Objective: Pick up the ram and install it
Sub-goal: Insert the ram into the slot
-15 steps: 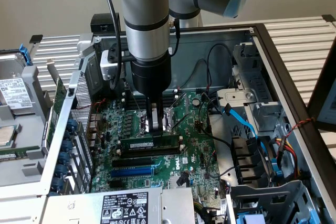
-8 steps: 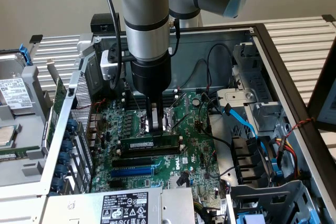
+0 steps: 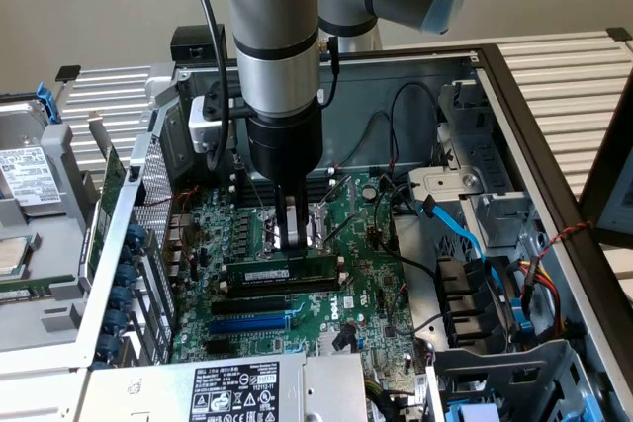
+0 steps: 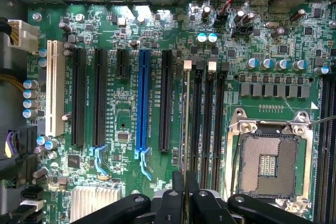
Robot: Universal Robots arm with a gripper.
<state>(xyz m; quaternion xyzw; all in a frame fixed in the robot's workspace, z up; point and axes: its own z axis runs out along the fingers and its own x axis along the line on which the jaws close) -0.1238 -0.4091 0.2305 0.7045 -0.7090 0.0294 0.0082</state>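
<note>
Long thin green circuit-board ram stick (image 3: 282,270) stands on edge in the memory slot farthest from the open metal CPU socket (image 4: 268,163). It is just beside a long black expansion slot (image 4: 165,98), about mid-board on the green motherboard (image 3: 386,284). The black two-finger gripper (image 3: 290,234) is clenched on the stick's top edge, fingers pinched either side of it. In the wrist view the ram shows edge-on as a thin pale line (image 4: 186,124) running away from the gripper (image 4: 185,199).

Risks, my judgement:
- Can't tell if the stick is fully seated. If the notch is off or the stick is tilted, a push could jam one end or flex the board.
- The white end latch (image 4: 187,65) may not be snapped shut, and a stick that isn't locked in could pop up on release.
- The empty black memory slots (image 4: 208,124) sit right alongside, so any sideways drift could make the fingers hit them.

Writing:
- White mark on the board near the blue expansion slot (image 3: 247,324) looks like a Dell logo (image 3: 341,311).
- White printed label (image 3: 237,387) on the grey box at the case's near edge is too small to read.
- Ram label is also unreadable.
</note>
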